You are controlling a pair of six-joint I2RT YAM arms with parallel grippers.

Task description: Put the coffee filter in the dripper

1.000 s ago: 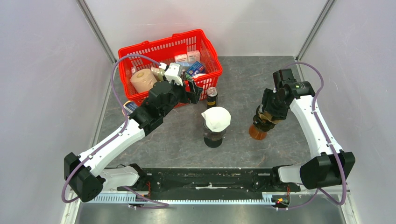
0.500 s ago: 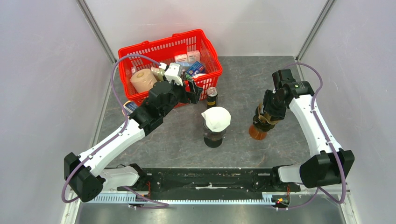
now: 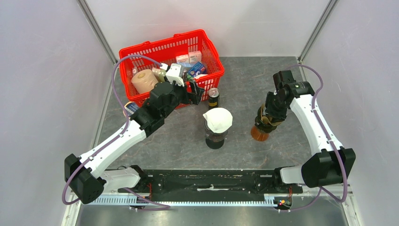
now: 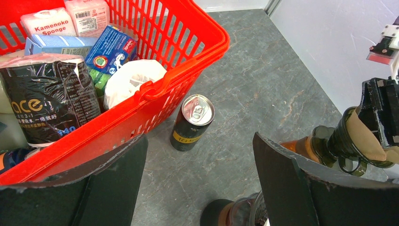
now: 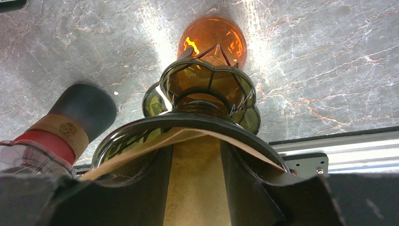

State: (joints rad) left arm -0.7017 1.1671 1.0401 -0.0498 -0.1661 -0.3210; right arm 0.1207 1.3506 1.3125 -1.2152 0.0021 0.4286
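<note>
Right now the right hand (image 3: 269,117) is down on the olive glass dripper (image 4: 339,141), which sits atop an amber carafe (image 3: 259,133). Brown coffee filter (image 5: 192,188) is pinched between its fingers (image 5: 136,183), the paper's lower part already inside the dripper rim. Left hand (image 3: 196,92) is spread wide with nothing in it, hanging by the red basket (image 4: 188,28), above a black can (image 4: 193,121) standing on the desk (image 3: 244,75). Mid-desk stands a second dripper with a white filter (image 3: 218,119), well apart from both hands.
</note>
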